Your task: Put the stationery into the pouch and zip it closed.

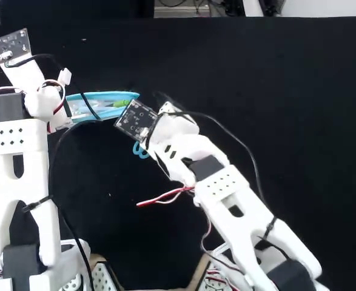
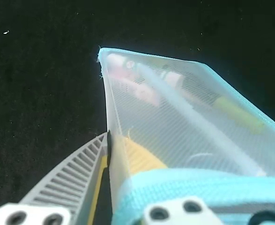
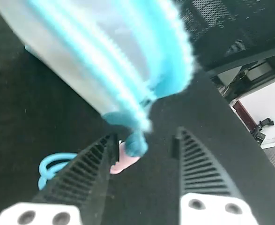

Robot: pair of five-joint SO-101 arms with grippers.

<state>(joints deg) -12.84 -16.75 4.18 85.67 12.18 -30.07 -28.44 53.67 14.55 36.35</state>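
The left gripper [image 2: 113, 146] is clamping one end of the mesh pouch [image 2: 184, 126] while the right gripper [image 3: 145, 136], jaws apart and empty, is straddling its zipper tab [image 3: 136, 143] (long axis spanning both).

A black table [image 1: 287, 91] stands before a white wall [image 3: 268, 101] in the room behind.
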